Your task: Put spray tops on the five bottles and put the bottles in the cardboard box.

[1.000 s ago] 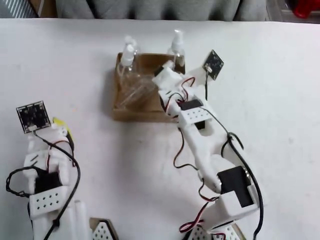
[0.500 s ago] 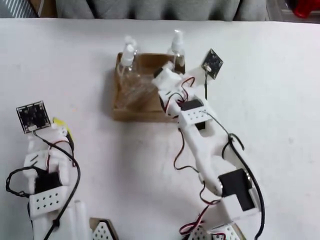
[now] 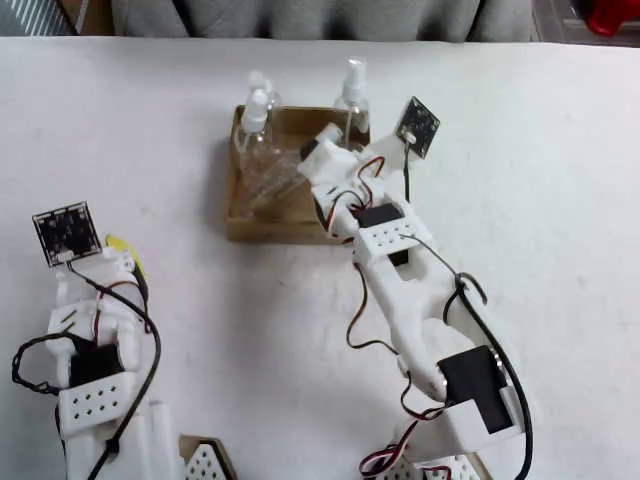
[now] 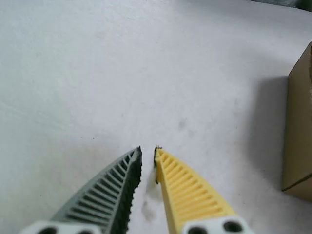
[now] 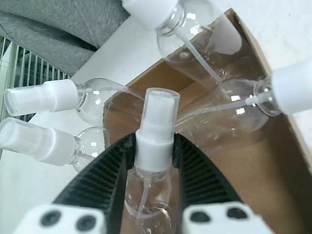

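My right gripper (image 5: 154, 142) is shut on the white spray top of a clear bottle (image 5: 157, 117) and holds it inside the cardboard box (image 5: 278, 165). Several other clear bottles with white spray tops (image 5: 46, 96) (image 5: 195, 27) (image 5: 287, 87) lean in the box around it. From above, the right gripper (image 3: 320, 160) hangs over the box (image 3: 285, 228), with bottles (image 3: 256, 112) (image 3: 354, 85) standing at its far side. My left gripper (image 4: 147, 152) rests shut and empty just above the table, left of the box (image 4: 298, 126); in the high view it (image 3: 125, 250) sits near the front left.
The white table (image 3: 520, 200) stretches bare to both sides of the box. Grey cloth (image 3: 300, 15) lies along the far edge. A red object (image 3: 615, 15) sits at the far right corner.
The right arm has pushed a little farther over the box and to the left with the bottle in its grip. The left arm has stayed still.
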Available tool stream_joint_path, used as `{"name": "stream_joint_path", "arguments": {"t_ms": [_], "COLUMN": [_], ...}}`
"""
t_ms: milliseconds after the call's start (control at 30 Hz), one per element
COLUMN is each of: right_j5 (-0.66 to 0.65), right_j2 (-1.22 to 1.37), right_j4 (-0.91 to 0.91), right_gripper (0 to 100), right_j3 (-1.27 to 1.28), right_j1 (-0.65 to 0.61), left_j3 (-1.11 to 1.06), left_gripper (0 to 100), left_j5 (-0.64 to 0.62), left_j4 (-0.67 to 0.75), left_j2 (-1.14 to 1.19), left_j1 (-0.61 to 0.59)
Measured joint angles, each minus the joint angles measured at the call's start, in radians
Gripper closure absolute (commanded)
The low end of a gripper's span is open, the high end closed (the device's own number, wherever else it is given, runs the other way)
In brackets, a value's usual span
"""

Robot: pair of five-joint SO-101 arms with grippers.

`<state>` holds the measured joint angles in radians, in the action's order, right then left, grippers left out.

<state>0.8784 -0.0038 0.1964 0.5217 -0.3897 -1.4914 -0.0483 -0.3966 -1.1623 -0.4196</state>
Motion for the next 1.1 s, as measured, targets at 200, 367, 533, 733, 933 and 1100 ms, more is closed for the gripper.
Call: {"name": "stream_joint_path", "arguments": {"t_ms": [200, 367, 533, 733, 933, 1100], "right_j5": [0.000, -0.002, -0.021, -0.032, -0.101, -0.149], "right_j2": [-0.026, -0.078, -0.078, -0.080, -0.080, -0.083], "right_j4": [0.017, 0.035, 0.035, 0.035, 0.034, 0.034], "right_gripper": [98.0, 98.0, 98.1, 98.2, 98.2, 98.2], "right_j3": [0.011, 0.035, 0.040, 0.060, 0.063, 0.063], "right_j1": [0.000, -0.006, -0.011, -0.020, -0.046, -0.066], "left_j3": [0.000, 0.000, 0.000, 0.000, 0.000, 0.000], "left_gripper": [94, 94, 94, 94, 94, 94], "left_j5": [0.005, 0.005, 0.005, 0.005, 0.005, 0.005], "left_j4": [0.000, 0.000, 0.000, 0.000, 0.000, 0.000], "left_j2": [0.000, 0.000, 0.000, 0.000, 0.000, 0.000], "left_j1": [0.000, 0.000, 0.000, 0.000, 0.000, 0.000]}}
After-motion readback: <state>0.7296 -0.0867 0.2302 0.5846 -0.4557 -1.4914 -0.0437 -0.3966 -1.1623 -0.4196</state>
